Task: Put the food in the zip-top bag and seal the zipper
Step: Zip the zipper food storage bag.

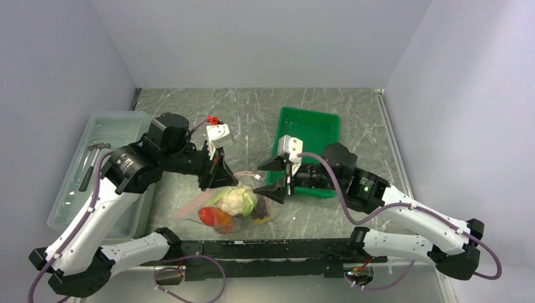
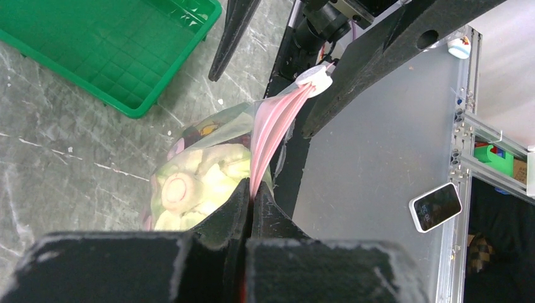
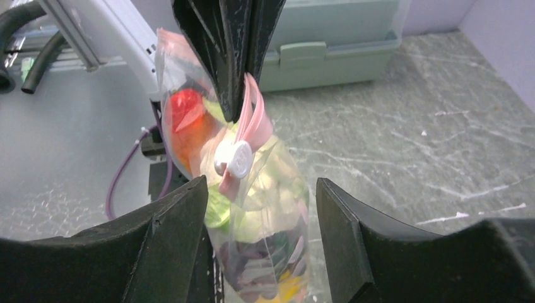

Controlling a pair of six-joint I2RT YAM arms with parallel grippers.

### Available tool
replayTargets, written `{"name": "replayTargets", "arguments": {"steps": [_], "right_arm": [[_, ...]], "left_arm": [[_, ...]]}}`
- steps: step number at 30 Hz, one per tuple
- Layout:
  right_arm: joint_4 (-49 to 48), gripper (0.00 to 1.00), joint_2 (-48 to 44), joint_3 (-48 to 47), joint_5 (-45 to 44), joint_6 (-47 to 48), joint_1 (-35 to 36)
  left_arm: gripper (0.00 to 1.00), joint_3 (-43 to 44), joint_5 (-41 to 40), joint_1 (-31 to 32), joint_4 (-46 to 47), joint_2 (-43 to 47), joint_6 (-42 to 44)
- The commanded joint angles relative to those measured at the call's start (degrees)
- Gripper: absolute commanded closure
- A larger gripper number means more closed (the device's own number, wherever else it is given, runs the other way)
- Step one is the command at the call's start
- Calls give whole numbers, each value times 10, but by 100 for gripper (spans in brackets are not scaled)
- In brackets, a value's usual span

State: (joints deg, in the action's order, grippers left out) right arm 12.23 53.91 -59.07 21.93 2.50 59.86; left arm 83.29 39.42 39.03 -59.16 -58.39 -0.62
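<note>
Item 1, nearest the arm bases: clear, crinkly zip-top plastic bag (image 1: pixel 243 208), hanging from the left gripper above the grey marbled tabletop (image 1: pixel 353 120) between the two arms, its mouth end lifted. Contents seen inside: red tomato-like toy (image 1: pixel 207 216), orange-yellow fruit (image 1: pixel 224 221), pale green-white leafy vegetable (image 1: pixel 235 199), dark purple grape bunch (image 1: pixel 262 211). The small pink piece cannot be made out

Item 2: narrow pale pink zipper strip (image 2: pixel 271 132), slightly curved, with a white plastic slider tab (image 3: pixel 232 159) at the end toward the right arm

Item 3: left gripper (image 2: pixel 251 202), jaws clamped tight on the pink strip a short way from the slider

Item 4: right gripper (image 3: pixel 260 189), jaws spread wide either side of the bag's top, gripping nothing

Handling note: the film looks thin, soft and slippery, and the light toys would shift inside it. The strip and slider seem the only firm holds; a pinch on bare film would likely slide or crumple

Item 5, farther: green grid-floored plastic tray (image 1: pixel 309 117), behind the right gripper

Item 6, far left: large translucent plastic bin (image 1: pixel 117 123)
</note>
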Motion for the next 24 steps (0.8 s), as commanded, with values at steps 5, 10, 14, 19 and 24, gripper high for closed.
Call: {"name": "replayTargets", "arguments": {"steps": [5, 10, 14, 19, 24], "right_arm": [[-190, 44, -16, 39, 11, -10, 0], [-180, 60, -2, 33, 28, -10, 0], [-189, 63, -2, 43, 40, -19, 0], [-194, 60, -8, 54, 43, -23, 0], [-194, 58, -9, 63, 43, -24, 0]], "left_arm": [[100, 30, 29, 0, 28, 5, 11], [100, 33, 26, 0, 24, 9, 10], [100, 33, 25, -1, 23, 14, 10], [100, 37, 19, 0, 24, 16, 10], [100, 42, 19, 0, 29, 16, 10]]}}
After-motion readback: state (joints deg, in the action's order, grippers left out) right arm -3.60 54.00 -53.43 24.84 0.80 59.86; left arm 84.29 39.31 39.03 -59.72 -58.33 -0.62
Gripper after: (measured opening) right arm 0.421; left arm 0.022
